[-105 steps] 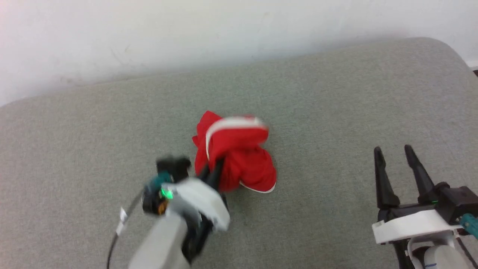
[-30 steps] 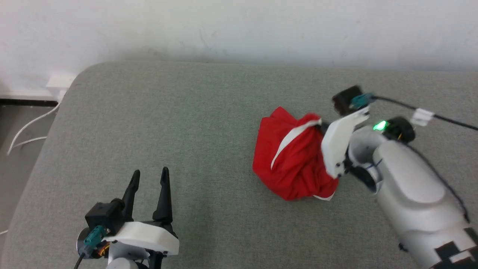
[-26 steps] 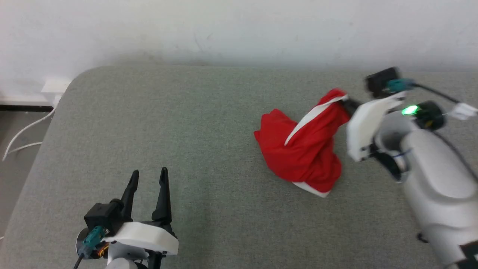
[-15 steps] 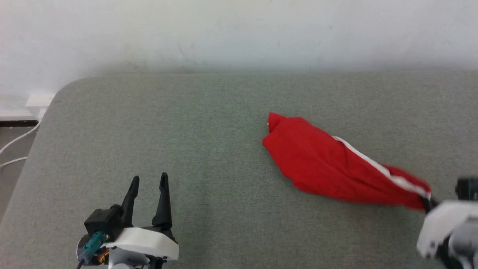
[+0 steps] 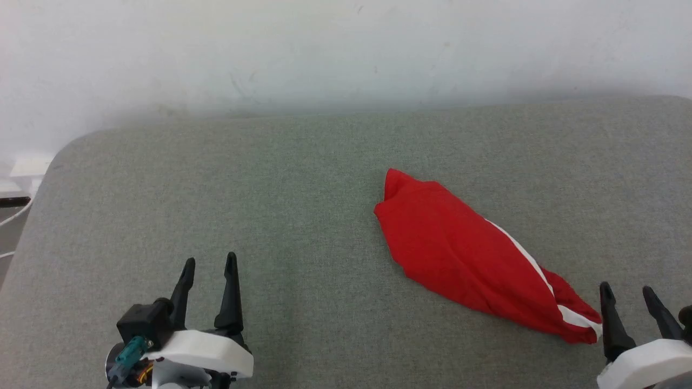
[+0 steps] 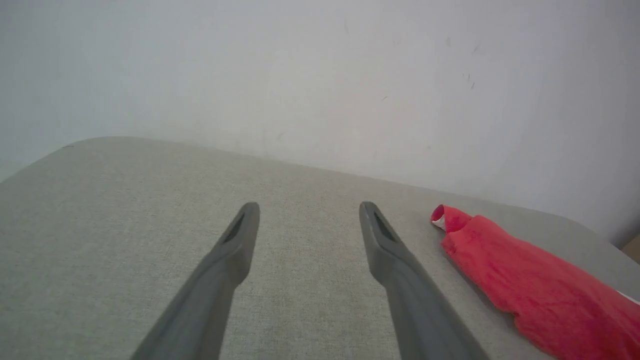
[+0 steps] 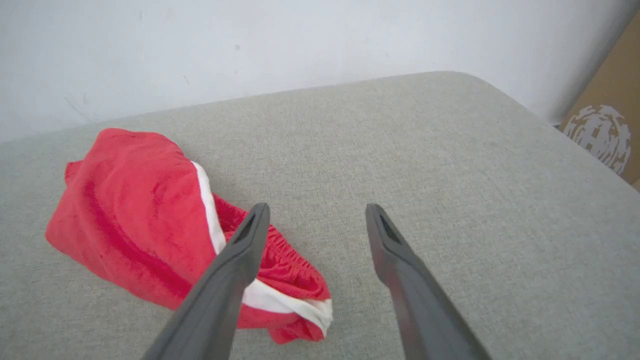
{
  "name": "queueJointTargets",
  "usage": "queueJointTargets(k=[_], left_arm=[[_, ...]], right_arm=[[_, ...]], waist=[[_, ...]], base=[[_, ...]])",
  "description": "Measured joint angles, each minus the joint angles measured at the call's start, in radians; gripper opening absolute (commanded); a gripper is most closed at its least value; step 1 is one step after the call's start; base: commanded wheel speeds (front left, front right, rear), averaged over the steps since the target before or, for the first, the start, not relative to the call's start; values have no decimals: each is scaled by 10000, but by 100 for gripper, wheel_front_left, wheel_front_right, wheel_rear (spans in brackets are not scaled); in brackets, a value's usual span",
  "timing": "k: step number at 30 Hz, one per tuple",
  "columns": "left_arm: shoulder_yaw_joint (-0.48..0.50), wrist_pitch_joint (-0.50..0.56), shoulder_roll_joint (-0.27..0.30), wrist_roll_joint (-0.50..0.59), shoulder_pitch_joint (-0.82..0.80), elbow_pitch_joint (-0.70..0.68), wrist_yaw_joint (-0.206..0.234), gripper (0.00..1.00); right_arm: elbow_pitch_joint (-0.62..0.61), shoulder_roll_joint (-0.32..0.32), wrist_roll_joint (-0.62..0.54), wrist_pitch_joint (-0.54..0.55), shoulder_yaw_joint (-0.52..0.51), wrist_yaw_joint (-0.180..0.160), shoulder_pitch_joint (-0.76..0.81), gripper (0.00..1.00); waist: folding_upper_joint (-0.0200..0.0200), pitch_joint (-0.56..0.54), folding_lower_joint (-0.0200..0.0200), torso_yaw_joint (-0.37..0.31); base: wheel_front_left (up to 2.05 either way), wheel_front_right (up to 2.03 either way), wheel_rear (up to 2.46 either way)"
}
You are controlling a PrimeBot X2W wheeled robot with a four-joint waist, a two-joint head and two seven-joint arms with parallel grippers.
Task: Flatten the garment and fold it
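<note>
Since a moment ago the right gripper (image 5: 626, 288) has let go of the garment (image 5: 459, 254) and pulled back to the near right corner, and the red cloth, a rumpled heap a second ago, now lies drawn out in a long slanted shape. Both of this gripper's dark fingers stand spread with nothing between them. From its wrist, the right gripper (image 7: 316, 207) has one finger crossing in front of the garment (image 7: 135, 215) at its bunched, white-banded end, though I cannot tell whether it brushes the cloth. At the near left the left gripper (image 5: 210, 259) rests with its fingers parted too, empty and well apart from the shorts. From its wrist, the left gripper (image 6: 309, 205) points across bare fabric with the garment (image 6: 525, 280) off to one side. The shorts lie right of centre on the grey cushion (image 5: 270, 189), still folded over on themselves, with a white stripe running along their length from the middle towards the near end and the far end rising to a small red peak. Beyond the cushion's rounded far edge stands a pale wall (image 5: 324, 48), and a brown cardboard box (image 7: 605, 130) sits off past the cushion's right corner.
</note>
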Motion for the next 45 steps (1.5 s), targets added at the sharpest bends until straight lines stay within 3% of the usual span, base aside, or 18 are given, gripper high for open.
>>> queueJointTargets(k=[6,13,21,25,32,40,45], left_arm=[[-13,111,38,0,147,2,121,100],[-46,288,102,0,190,4,265,100],[-468,663,217,153,67,88,309,100],[-1379,1189,178,506,-971,339,-207,100],[-2608,2079,-412,844,-4171,1488,-1058,100],[-3802,3919,-750,458,-7260,3427,-1536,100],[-4364,5551,-765,-180,-8152,5294,-1622,100]], right_arm=[[-556,4,-251,-780,761,0,49,100],[-1204,15,-589,-849,2245,0,89,100],[-1653,17,-550,-836,3074,0,108,100],[-1847,15,-531,-761,3108,0,81,100],[-2004,19,-593,-683,3342,0,-508,100],[-2105,19,-660,-729,3358,0,-1128,100],[-1981,17,-564,-834,3400,0,-1304,100]], waist=[[0,-172,1,-47],[0,-248,1,46],[0,-299,0,316],[0,-133,1,395],[0,515,2,336],[0,1497,4,-145],[0,1956,4,-670]], base=[[0,0,0],[0,0,0],[0,0,0],[0,0,0],[0,0,0],[0,0,0],[0,0,0]])
